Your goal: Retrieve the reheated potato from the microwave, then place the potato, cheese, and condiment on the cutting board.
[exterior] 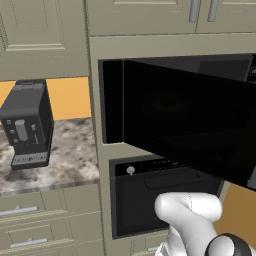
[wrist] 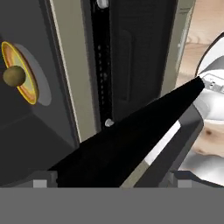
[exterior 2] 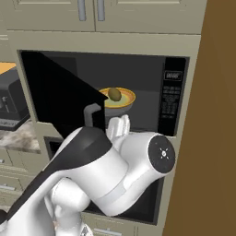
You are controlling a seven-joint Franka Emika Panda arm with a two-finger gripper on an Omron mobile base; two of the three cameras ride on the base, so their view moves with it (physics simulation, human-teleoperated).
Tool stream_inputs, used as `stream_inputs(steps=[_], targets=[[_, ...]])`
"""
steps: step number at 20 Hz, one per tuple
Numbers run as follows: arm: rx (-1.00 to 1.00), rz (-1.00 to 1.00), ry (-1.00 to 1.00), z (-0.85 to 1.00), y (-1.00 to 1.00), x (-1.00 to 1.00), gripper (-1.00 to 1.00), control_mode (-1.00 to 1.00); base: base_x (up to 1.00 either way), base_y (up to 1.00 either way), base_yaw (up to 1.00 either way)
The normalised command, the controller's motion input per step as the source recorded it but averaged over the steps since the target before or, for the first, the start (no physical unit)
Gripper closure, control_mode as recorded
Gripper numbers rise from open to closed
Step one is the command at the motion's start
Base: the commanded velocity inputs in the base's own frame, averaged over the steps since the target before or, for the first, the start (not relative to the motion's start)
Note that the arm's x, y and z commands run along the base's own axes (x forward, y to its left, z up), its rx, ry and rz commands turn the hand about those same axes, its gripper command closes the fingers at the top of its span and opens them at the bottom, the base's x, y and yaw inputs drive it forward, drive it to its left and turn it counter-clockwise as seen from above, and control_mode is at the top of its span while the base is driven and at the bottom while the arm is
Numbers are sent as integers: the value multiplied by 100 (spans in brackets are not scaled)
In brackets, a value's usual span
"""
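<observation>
The microwave (exterior 2: 174, 97) stands open, its black door (exterior: 185, 120) swung out to the left. Inside, the olive-brown potato (exterior 2: 115, 94) lies on a yellow dish (exterior 2: 125, 103). In the rolled hand view the potato (wrist: 14, 75) and the dish (wrist: 30, 89) appear at the far left. My gripper (wrist: 112, 181) is open just outside the cavity. The door's free edge and its grey bar handle (wrist: 175, 146) run between the spread fingers. The handle (exterior 2: 91, 113) also shows above my white hand. The cheese, the condiment and the cutting board are out of view.
A black oven (exterior: 150, 200) sits directly under the microwave. To the left, a dark coffee machine (exterior: 27, 125) stands on the speckled counter (exterior: 70, 160). A tall wooden panel (exterior 2: 216, 115) closes the right side. My own arm (exterior 2: 110, 170) bulks low in front.
</observation>
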Motion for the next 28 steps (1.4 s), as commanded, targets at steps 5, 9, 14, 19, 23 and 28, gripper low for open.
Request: stream_inputs(steps=[5,9,14,19,23,28], targets=[[-9,21,-16,0,29,-18,-100,-100,0,0,0],[-12,21,-18,0,39,-27,-100,-100,0,0,0],[-13,18,-15,0,45,-34,-100,-100,0,0,0],[-7,11,-6,0,49,-25,-100,-100,0,0,0],[-2,11,0,2,56,-16,-100,-100,0,0,0],[0,14,0,1,61,-20,-100,-100,0,0,0]])
